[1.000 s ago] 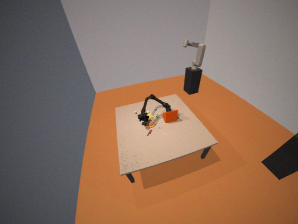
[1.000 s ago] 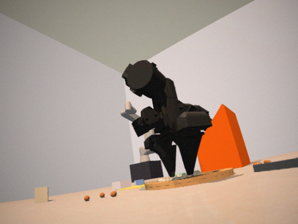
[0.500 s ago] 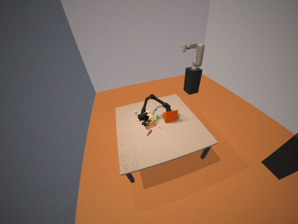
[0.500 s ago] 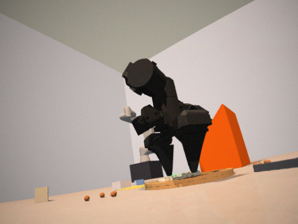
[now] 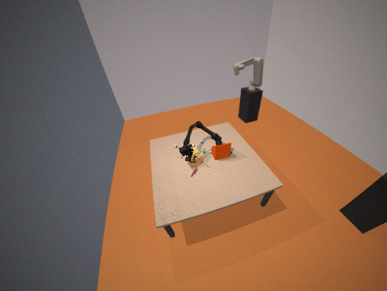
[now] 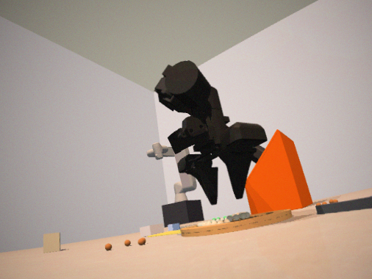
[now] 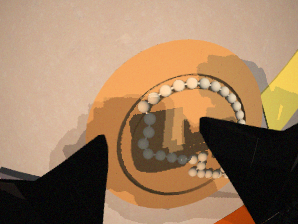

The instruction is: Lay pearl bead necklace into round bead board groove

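The round bead board [image 5: 197,164] [image 6: 262,219] [image 7: 160,57] lies flat on the table. The pearl bead necklace [image 6: 239,216] [image 7: 179,85] lies on it. In the wrist view its upper and right beads follow the groove closely. Its left side runs inside the groove, and its lower beads cut well inside and bunch in a small fold beside the right-hand finger, which hides part of them. My gripper [image 6: 226,201] [image 7: 154,132] is open and empty, a little above the board. Its fingers stand on either side of the necklace's left stretch.
A tall orange block [image 5: 222,152] [image 6: 279,180] stands beside the board. A yellow flat piece [image 6: 167,233] [image 7: 282,97] lies close to its edge. A blue block [image 6: 173,227], a tan block [image 6: 51,242], small orange balls [image 6: 142,241] and a dark bar [image 6: 345,205] are also around.
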Robot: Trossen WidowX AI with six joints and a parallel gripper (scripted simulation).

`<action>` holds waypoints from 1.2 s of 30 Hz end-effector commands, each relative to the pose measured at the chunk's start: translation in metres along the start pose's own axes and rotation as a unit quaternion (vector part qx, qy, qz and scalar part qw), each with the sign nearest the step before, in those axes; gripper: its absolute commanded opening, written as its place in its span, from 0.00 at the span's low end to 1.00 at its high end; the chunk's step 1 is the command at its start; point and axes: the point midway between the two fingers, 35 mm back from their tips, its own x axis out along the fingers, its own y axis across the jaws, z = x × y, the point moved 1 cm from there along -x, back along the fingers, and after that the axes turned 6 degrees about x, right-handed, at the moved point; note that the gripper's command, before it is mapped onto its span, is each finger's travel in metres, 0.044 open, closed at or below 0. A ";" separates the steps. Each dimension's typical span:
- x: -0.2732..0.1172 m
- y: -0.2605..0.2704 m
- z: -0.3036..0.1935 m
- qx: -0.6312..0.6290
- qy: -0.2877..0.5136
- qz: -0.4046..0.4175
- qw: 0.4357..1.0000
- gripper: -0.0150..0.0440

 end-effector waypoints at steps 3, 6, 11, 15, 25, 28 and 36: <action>-0.008 -0.001 -0.002 -0.018 -0.001 0.003 1.000 0.46; 0.004 -0.001 -0.001 -0.018 -0.001 0.003 1.000 0.46; -0.002 -0.001 0.000 -0.013 -0.003 0.003 1.000 0.46; 0.004 -0.001 0.000 -0.014 -0.003 0.003 1.000 0.46; 0.020 -0.001 -0.001 -0.017 -0.002 0.003 1.000 0.46; 0.025 -0.001 -0.001 -0.017 -0.002 0.003 1.000 0.46; 0.030 -0.002 -0.001 -0.018 -0.001 0.002 1.000 0.46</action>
